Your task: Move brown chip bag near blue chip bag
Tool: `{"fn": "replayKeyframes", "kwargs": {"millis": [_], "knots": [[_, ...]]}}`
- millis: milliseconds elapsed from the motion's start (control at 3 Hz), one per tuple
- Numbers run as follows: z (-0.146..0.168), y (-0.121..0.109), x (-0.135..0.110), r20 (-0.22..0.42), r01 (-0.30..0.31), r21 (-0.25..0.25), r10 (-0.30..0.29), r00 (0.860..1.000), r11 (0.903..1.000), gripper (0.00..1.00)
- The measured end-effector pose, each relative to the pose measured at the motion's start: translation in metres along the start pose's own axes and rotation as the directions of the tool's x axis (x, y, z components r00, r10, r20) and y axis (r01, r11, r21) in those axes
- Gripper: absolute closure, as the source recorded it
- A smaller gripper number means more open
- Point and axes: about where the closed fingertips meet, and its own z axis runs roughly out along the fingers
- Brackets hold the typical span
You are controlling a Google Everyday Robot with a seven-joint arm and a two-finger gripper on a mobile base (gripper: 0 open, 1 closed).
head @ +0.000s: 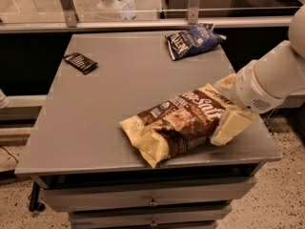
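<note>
The brown chip bag (183, 125) lies on its side near the front right of the grey table (95, 123), with white "Sea Salt" lettering facing up. The blue chip bag (193, 40) lies at the back right of the table. My gripper (228, 104) comes in from the right on a white arm and sits at the brown bag's right end. One cream finger (231, 127) rests by the bag's front corner and the other (224, 82) by its back corner. The gripper looks open, with the bag's end between the fingers.
A small flat black packet (80, 62) lies at the back left of the table. The table stands on a drawer cabinet (152, 202). A metal rail with glass (143, 23) runs behind the table. Speckled floor lies to the right.
</note>
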Motion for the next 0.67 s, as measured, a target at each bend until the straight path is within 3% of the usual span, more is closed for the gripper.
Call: {"fn": "replayKeyframes", "kwargs": {"millis": [667], "knots": [[0.0103, 0.0012, -0.0029, 0.029, -0.027, 0.000, 0.027, 0.999, 0.9996, 0.64]]}}
